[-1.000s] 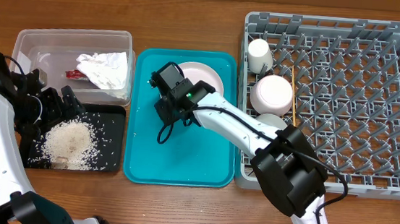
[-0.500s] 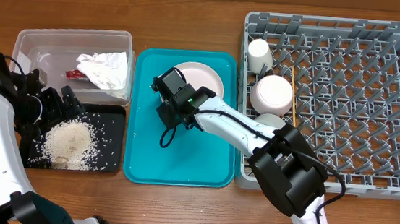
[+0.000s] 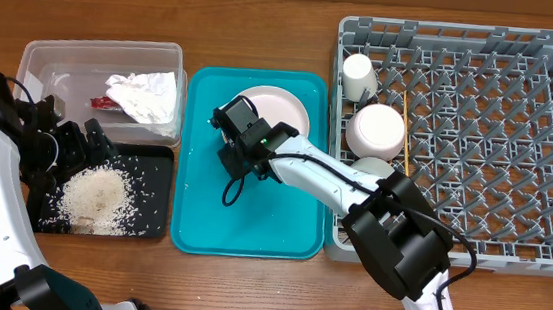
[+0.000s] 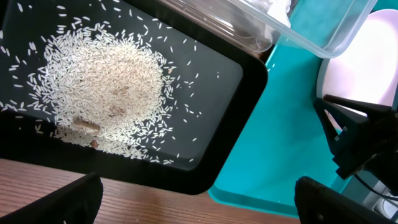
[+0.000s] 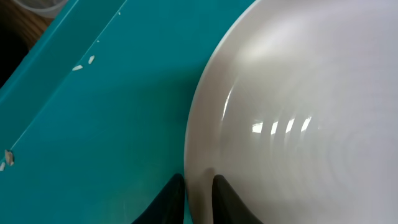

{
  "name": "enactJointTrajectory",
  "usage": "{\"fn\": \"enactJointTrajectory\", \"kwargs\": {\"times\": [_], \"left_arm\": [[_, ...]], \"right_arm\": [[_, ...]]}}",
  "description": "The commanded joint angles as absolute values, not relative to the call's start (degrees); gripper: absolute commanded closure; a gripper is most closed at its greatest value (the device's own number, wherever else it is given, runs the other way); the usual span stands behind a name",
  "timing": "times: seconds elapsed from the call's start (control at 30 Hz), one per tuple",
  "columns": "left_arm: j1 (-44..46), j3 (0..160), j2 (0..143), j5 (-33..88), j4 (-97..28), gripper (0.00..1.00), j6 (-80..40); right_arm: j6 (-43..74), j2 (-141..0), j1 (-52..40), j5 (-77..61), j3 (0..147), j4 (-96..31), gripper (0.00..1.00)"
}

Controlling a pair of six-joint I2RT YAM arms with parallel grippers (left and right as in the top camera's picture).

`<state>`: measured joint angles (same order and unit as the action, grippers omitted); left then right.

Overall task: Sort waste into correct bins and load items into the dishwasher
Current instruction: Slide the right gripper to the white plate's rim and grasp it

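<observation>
1. Your right gripper (image 5: 198, 198) has its open fingers either side of the rim of the round pale pink-white plate (image 5: 298, 112), at the teal tray's (image 3: 251, 213) top right corner.
2. Your left gripper (image 4: 196, 186), jaws spread, hangs over the shallow black rectangular tray (image 4: 236, 124) holding rice grains (image 4: 99, 81).

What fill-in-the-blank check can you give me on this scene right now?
The cup sits in the grey ____. The black tray holds loose ____. The napkin lies in the clear ____. The right gripper has the plate's ____ between its fingers.
Missing: rack; rice; tub; rim.
</observation>
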<state>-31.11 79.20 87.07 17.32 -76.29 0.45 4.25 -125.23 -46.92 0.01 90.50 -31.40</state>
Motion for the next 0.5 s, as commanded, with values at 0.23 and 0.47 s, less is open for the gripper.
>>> {"fn": "enactJointTrajectory", "kwargs": {"times": [0.23,0.47], "left_arm": [[-30.63,80.31,86.87,17.39,-76.23,0.0,1.3],[-30.63,80.31,86.87,17.39,-76.23,0.0,1.32]], "right_arm": [[4.05,-125.62,-46.83,0.36,90.04,-30.63,0.82],[4.05,-126.15,-46.87,0.32,90.04,-30.24,0.75]]}}
